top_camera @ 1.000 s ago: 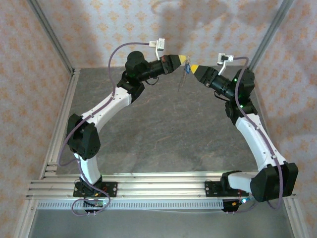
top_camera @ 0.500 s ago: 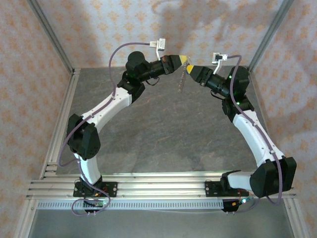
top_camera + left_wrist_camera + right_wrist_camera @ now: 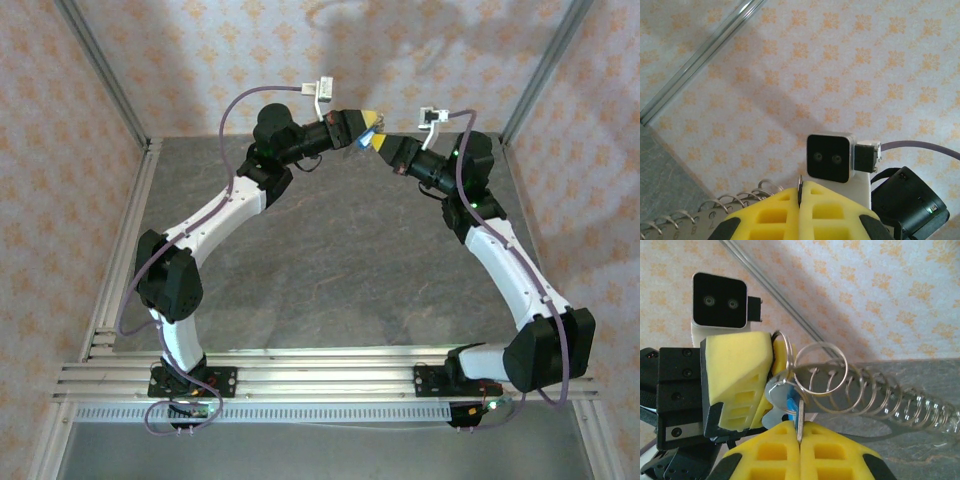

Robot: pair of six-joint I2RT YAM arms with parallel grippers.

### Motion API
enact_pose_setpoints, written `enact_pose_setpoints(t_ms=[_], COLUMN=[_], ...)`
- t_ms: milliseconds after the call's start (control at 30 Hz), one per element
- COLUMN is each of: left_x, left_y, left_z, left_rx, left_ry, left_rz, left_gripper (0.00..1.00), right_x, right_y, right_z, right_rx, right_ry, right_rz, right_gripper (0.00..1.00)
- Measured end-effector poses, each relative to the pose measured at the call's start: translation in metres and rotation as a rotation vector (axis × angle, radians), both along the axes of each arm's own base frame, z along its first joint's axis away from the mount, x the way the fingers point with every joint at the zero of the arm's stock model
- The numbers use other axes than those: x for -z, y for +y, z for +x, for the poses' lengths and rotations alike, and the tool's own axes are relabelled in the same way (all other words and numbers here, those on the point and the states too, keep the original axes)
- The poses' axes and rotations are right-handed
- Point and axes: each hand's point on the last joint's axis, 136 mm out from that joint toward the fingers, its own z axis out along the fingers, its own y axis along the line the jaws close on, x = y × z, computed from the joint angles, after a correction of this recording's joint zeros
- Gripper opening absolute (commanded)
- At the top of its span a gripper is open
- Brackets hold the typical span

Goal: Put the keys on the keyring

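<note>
The right tool (image 3: 800, 429) is pressed shut on the thin silver blade of the key (image 3: 791, 404), whose blue head sits just above its yellow fingers, right beside the wire loops of the keyring (image 3: 822, 344). The left tool (image 3: 801, 194), likewise closed, pinches a thin metal loop of that keyring. The two tool tips meet high above the table (image 3: 330, 260), and the coiled wire strand (image 3: 880, 392) trails off to the right in the right wrist view.

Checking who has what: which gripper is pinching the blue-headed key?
The right gripper: the key has its silver blade clamped between that gripper's shut yellow fingers. The left gripper is instead shut on a wire ring of the coiled keyring.
</note>
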Motion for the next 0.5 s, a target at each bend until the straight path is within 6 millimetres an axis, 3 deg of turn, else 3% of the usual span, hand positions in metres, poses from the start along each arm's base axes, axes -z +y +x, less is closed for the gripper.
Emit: enact_pose_setpoints(t_ms=[500], left_x=[-0.0018], left_y=[0.0003], left_z=[-0.0003], left_rx=[-0.001], left_ry=[-0.007], left_rz=[-0.005], left_gripper=[0.0], right_x=[-0.0052], right_y=[0.0081], right_z=[-0.0068], right_rx=[-0.007], right_ry=[-0.013], right_rz=[0.004], right_gripper=[0.0])
